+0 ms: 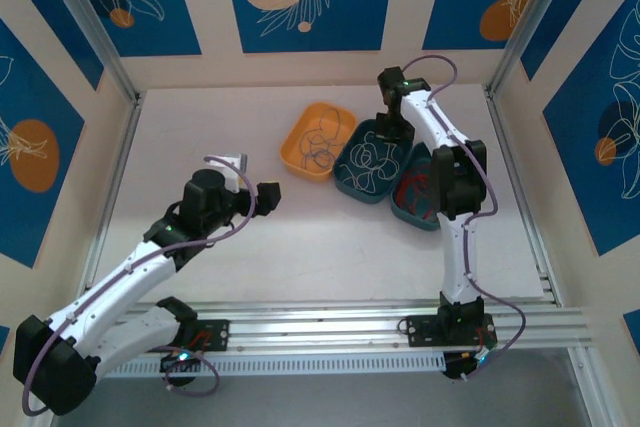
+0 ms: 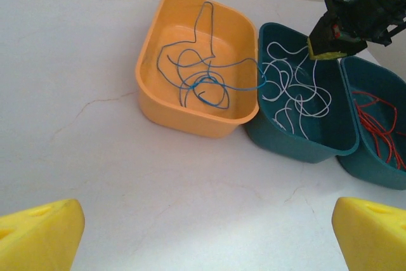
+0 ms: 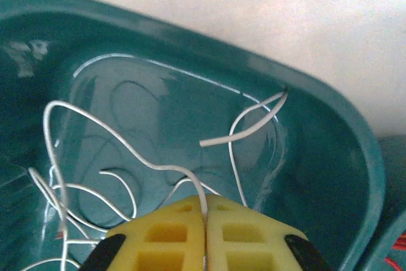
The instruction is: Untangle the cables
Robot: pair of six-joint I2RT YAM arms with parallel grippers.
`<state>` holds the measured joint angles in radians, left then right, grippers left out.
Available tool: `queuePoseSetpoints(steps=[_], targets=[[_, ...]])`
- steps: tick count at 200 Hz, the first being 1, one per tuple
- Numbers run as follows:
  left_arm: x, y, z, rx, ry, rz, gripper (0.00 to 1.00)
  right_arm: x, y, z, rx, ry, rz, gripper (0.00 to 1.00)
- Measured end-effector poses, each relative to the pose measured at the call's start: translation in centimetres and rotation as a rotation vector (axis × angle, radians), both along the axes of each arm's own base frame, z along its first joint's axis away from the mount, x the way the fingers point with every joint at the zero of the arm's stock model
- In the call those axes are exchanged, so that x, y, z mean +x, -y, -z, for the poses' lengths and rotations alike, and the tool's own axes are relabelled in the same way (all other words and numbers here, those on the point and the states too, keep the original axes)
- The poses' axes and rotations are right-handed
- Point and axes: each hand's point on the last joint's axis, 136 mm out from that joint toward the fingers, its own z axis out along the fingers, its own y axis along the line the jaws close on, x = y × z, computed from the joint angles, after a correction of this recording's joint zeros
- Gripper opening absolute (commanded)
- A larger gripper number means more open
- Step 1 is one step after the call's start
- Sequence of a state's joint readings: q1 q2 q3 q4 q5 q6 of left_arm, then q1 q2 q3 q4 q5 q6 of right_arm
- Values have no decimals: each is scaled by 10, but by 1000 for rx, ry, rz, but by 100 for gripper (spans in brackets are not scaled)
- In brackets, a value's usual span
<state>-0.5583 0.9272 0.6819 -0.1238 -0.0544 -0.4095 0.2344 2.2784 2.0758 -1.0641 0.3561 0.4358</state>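
Cables (image 1: 372,159) sit split by colour in three trays side by side, upper middle of the top view. Blue cables (image 2: 200,80) are in the orange tray (image 2: 190,125), white cables (image 2: 292,90) in the middle teal tray (image 2: 292,147), and red cables (image 2: 377,122) in the right teal tray (image 2: 374,172). One blue strand runs right up to the rim next to the white ones. The right gripper (image 3: 204,233) is down over the middle tray, clenched on one white strand pinched between its yellow pads. The left gripper (image 2: 208,220) is spread wide and holding nothing, over bare desk (image 2: 95,157) well apart from the trays.
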Motion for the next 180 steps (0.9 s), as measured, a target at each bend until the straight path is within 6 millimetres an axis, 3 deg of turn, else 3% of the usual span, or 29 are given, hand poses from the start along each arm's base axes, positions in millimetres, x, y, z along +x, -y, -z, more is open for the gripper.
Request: queuePoseSetpoints(steps=[53, 81, 132, 163, 180], targets=[[-1, -3, 3, 10, -8, -8, 100, -8, -2, 2, -73, -20, -33, 29], [0, -5, 3, 16, -6, -20, 100, -13, -3, -8, -101, -4, -51, 33], [1, -15, 5, 61, 3, -55, 100, -33, -3, -64, -100, 109, -71, 45], [2, -34, 4, 99, 13, -138, 100, -63, 5, -102, -67, 217, -57, 57], [3, -51, 7, 127, 0, -210, 100, -81, 11, -112, -53, 261, -48, 65]])
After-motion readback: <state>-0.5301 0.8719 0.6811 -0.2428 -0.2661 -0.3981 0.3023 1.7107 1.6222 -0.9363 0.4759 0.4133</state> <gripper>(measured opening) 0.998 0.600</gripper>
